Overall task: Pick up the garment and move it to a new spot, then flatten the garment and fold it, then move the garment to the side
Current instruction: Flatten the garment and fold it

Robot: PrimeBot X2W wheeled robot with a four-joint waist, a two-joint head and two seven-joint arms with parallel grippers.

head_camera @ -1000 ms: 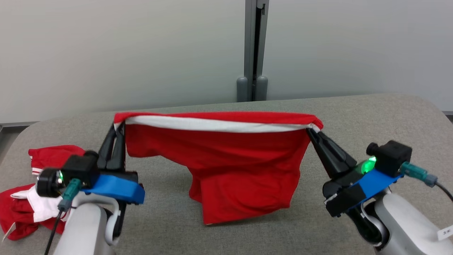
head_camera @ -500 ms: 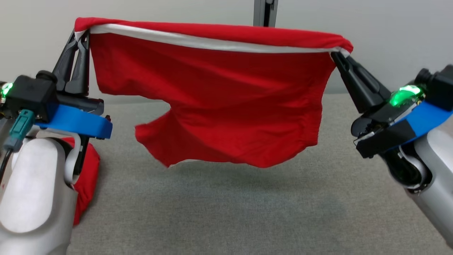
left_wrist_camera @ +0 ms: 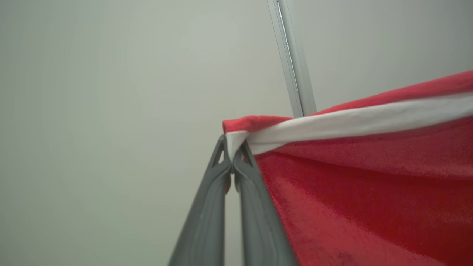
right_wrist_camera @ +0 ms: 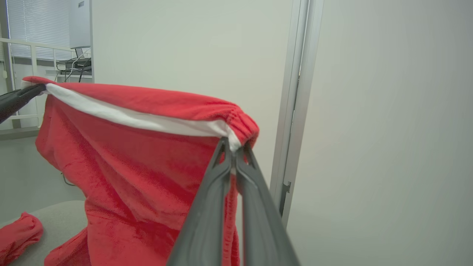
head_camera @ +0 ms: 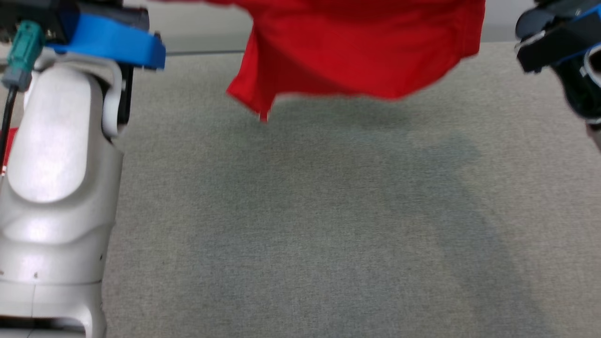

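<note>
— Where's the garment now?
— I have the red garment (head_camera: 357, 47) strung between my two tools, hanging clear of the grey surface (head_camera: 328, 211) beneath them.
— And the grips?
— My left tool (left_wrist_camera: 232, 149) is pinched tight on one end of the white-banded edge. My right tool (right_wrist_camera: 232, 147) is clamped on the other end. The cloth drapes below both tips.

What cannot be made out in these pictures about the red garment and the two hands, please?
- Head view: the garment's white-banded edge and both grips lie past the top edge; its hem is motion-blurred.
- Left wrist view: below the left hand's pinch, the garment's hem runs off the frame.
- Right wrist view: the right hand's fingers hide fabric behind them; the other red cloth is cut by the corner.
</note>
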